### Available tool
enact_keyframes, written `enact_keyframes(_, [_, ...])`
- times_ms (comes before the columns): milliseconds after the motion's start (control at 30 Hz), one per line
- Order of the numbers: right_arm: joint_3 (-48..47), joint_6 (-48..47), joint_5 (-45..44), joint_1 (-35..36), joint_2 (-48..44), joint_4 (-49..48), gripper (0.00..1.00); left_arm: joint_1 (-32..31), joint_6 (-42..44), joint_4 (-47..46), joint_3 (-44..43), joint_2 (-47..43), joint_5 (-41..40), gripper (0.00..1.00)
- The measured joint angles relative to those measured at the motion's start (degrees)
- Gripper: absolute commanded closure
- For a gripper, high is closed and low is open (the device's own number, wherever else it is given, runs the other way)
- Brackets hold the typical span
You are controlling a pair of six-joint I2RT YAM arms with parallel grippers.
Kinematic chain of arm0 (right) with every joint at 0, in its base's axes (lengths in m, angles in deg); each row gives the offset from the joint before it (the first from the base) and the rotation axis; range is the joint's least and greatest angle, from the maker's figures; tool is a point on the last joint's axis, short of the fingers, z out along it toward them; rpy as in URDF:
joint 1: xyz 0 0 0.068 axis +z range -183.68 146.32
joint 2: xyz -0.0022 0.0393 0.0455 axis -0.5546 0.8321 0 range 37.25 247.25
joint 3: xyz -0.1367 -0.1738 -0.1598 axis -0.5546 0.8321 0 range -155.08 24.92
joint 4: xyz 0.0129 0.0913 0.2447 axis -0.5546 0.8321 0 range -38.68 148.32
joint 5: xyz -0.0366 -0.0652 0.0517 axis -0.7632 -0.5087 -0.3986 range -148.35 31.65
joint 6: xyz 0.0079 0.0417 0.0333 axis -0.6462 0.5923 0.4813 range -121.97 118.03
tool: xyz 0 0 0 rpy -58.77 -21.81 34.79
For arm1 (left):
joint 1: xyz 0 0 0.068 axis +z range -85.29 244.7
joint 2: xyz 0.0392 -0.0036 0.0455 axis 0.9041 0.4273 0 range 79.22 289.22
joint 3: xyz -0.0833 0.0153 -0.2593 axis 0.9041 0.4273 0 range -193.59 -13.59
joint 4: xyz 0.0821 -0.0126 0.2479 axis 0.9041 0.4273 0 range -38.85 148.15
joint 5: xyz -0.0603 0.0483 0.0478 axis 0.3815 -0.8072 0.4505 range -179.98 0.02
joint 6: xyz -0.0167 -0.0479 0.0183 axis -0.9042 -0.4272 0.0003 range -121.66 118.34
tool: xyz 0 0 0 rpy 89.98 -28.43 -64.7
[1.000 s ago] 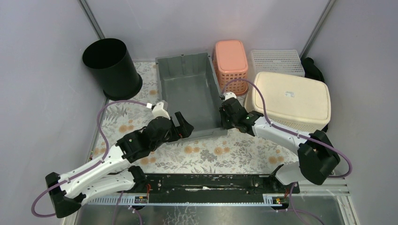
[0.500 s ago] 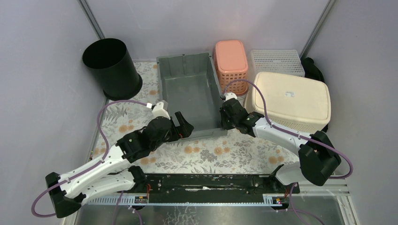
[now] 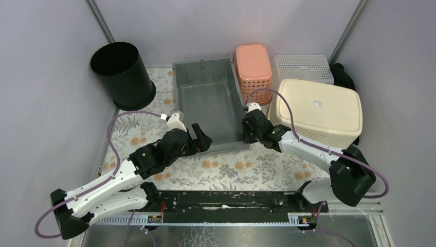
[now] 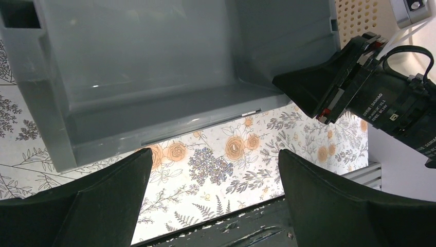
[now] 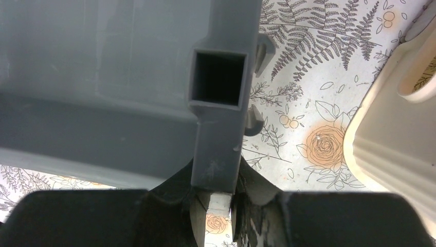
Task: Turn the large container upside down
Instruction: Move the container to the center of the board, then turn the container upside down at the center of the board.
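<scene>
At the near right corner of the grey container (image 3: 208, 100), the right claw (image 3: 246, 133) is clenched on the rim, its arm stretched low over the table (image 3: 231, 167). The left claw (image 3: 201, 138) hangs spread wide, grasping nothing, just short of the near left corner. The container stands open side up beyond both claws.

You saw that the grey container (image 3: 208, 103) was smooth plastic with a soft sheen. The flowered cloth (image 3: 231, 167) under it looked matt. The pink basket (image 3: 252, 62) was plastic with holes, the cream bin (image 3: 316, 108) matt plastic, and the black bucket (image 3: 126, 77) dull and smooth.
</scene>
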Motion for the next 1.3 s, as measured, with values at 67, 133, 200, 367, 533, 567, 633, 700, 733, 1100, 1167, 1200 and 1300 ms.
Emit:
enact_keyframes(67, [0.72, 0.0, -0.02, 0.0, -0.81, -0.04, 0.79, 0.0, 0.0, -0.02, 0.0, -0.35, 0.0, 0.0])
enact_keyframes(133, [1.25, -0.11, 0.0, 0.0, -1.53, 0.11, 0.77, 0.0, 0.0, -0.04, 0.0, -0.63, 0.0, 0.0])
enact_keyframes(200, [1.6, -0.28, 0.02, 0.0, -2.05, 0.22, 0.75, 0.0, 0.0, -0.02, 0.0, -0.92, 0.0, 0.0])
enact_keyframes(367, [2.03, -0.55, 1.07, 0.04, -3.65, 0.61, 0.66, 0.0, -0.02, -0.22, 0.52, -2.1, 0.0, 0.0])
enact_keyframes(533, [2.01, -0.55, 1.66, 0.04, -6.56, -0.59, 0.51, 0.0, -0.04, -0.33, 0.92, -2.51, -0.02, 0.0])
enact_keyframes(567, [1.99, -0.52, 1.79, 0.04, -7.08, -0.81, 0.47, 0.0, -0.04, -0.37, 0.92, -2.51, -0.02, 0.0])
enact_keyframes(633, [1.99, -0.5, 2.34, 0.07, -8.24, -1.01, 0.35, 0.0, -0.02, -0.52, 0.92, -2.47, -0.02, 0.0])
enact_keyframes(700, [1.97, -0.61, 2.89, 0.07, -9.09, -1.18, 0.04, 0.0, -0.02, -0.81, 0.92, -2.38, 0.0, 0.0])
enact_keyframes(733, [1.97, -0.22, 2.95, 0.09, -9.22, -1.2, 0.0, 0.0, -0.02, -0.85, 0.92, -2.36, 0.0, 0.0])
enact_keyframes(1100, [1.9, -3.08, 2.27, 0.11, -9.2, -1.2, 0.07, 0.0, 0.0, -0.81, 0.98, -5.55, -0.07, 0.0])
enact_keyframes(1167, [1.49, -3.61, 1.01, 0.11, -8.48, -1.18, 0.14, -0.02, 0.0, -0.79, 0.98, -5.31, -0.07, 0.0])
enact_keyframes(1200, [1.25, -3.8, 0.31, 0.11, -7.98, -1.18, 0.18, 0.0, 0.0, -0.79, 0.98, -5.14, -0.07, 0.0])
enact_keyframes(1300, [0.48, -4.26, -1.36, 0.11, -6.16, -1.2, 0.26, 0.0, 0.02, -0.81, 0.98, -4.72, -0.07, 0.0])
